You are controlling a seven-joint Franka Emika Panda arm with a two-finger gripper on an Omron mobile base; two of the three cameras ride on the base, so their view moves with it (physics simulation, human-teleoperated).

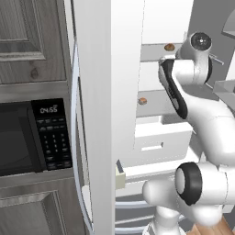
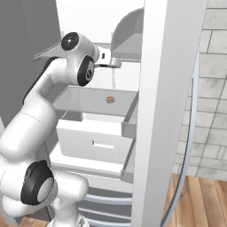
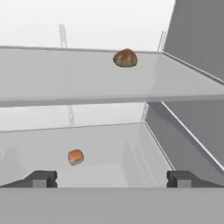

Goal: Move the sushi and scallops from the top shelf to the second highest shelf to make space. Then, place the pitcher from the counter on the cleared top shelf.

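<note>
Two-finger gripper (image 3: 111, 178) is sitting with jaws spread wide, pinching nothing, dark fingertips (image 3: 41, 178) showing at 6 o'clock in the hand view. Round golden-brown scallops lump (image 3: 125, 58) is resting at 12 o'clock on the thin grey translucent top shelf (image 3: 65, 76). Blocky orange-and-white sushi morsel (image 3: 75, 157) is lying at 8 o'clock on the pale second highest shelf (image 3: 113, 148) below, well apart from the scallops.
</note>
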